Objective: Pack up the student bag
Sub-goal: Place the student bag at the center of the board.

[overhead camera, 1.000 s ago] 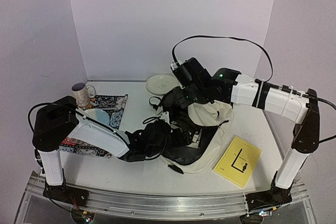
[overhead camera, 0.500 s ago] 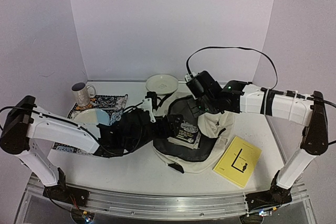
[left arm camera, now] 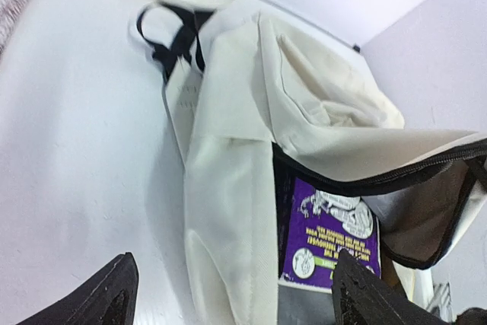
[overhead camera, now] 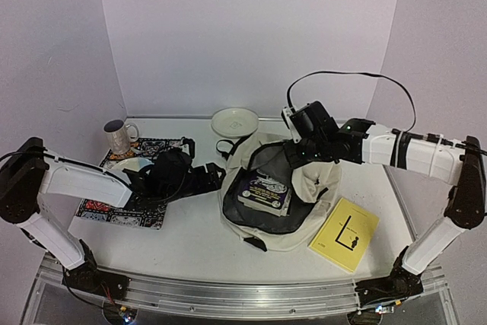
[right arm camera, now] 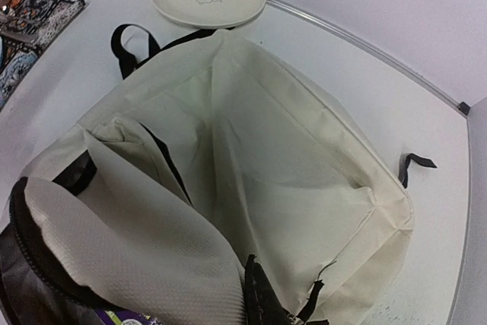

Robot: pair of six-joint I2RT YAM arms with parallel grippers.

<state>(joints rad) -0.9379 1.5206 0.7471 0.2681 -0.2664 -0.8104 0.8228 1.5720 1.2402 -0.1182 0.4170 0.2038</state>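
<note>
The right fingers (right arm camera: pixel 257 294) are together, pinched on the dark zipper edge of the student bag (overhead camera: pixel 304 222), with cream cloth bunched on both sides of them. They hold that edge raised, so the bag's mouth gapes open towards the camera above. The right arm reaches in from the right side, its wrist above the far right part of the bag.

The left fingers (left arm camera: pixel 110 294) stand wide apart with nothing between them. They point at the bag's left side from just beside it, clear of the cloth. Behind them the left arm stretches low across a patterned placemat (overhead camera: pixel 106 209).

The bag lies in the middle of the surface (overhead camera: pixel 190 241), soft and crumpled, its dark lining showing inside the open mouth. A purple book (overhead camera: pixel 265 188) lies flat inside it, cover up; the left wrist view shows it under the lifted rim. A black strap (left arm camera: pixel 171 32) loops out from the far end of the bag, touching or nearly touching a white plate (overhead camera: pixel 235 120) near the back wall.

A yellow book (overhead camera: pixel 345 232) lies on the surface just right of the bag, close to the front edge. A mug (overhead camera: pixel 119 136) stands at the placemat's far left corner, well apart from the bag.
</note>
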